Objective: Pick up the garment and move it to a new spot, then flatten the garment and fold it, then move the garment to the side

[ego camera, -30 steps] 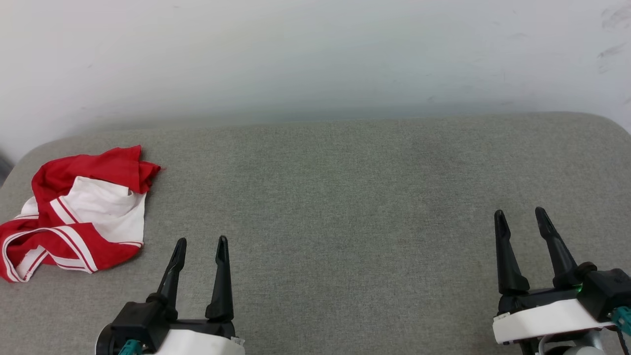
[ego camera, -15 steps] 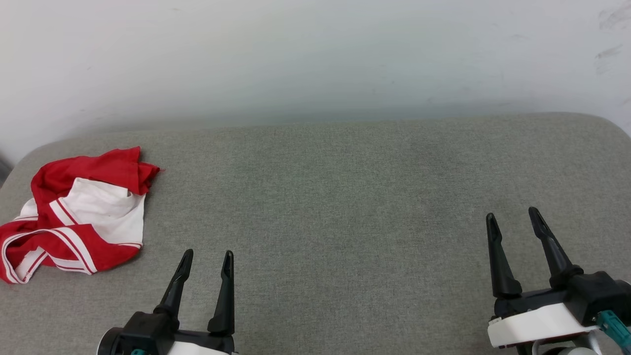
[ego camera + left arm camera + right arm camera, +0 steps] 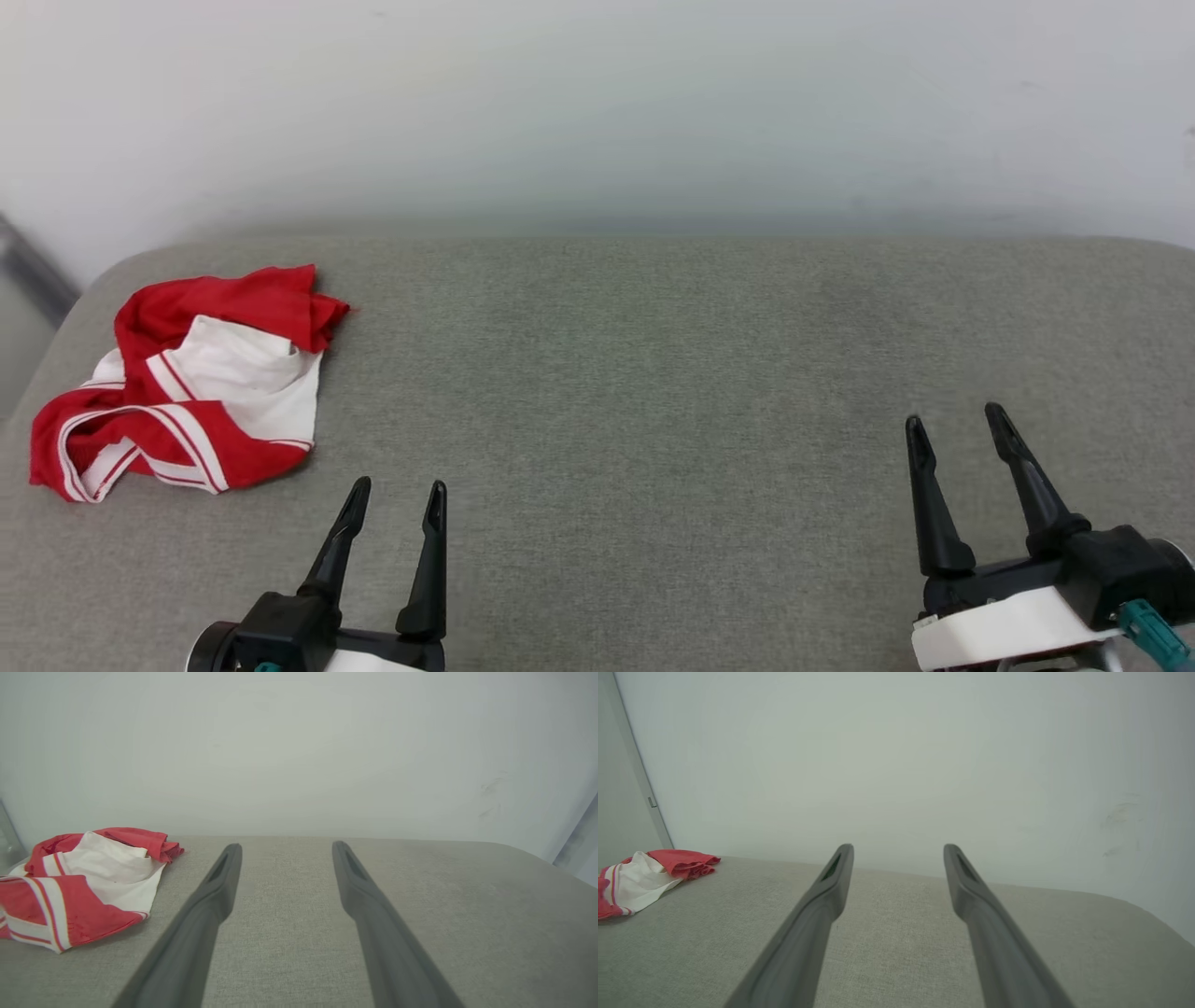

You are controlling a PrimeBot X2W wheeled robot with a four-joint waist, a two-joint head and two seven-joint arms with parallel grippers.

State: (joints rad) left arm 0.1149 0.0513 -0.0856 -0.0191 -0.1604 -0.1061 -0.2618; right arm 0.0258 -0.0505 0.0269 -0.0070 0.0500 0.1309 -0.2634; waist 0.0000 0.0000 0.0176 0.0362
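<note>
Mostly crumpled garment (image 3: 187, 383), front hidden in folds

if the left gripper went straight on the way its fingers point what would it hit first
Probably nothing soon: the open left gripper points across the grey cushion toward the pale wall. The garment lies off to its left, outside that line. Depth is hard to judge.

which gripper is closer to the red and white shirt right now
Left. The left gripper hangs open just beside the crumpled red-and-white jersey, off its near right edge, not touching. The right gripper, also open, is far across the grey padded surface on the opposite side.
</note>
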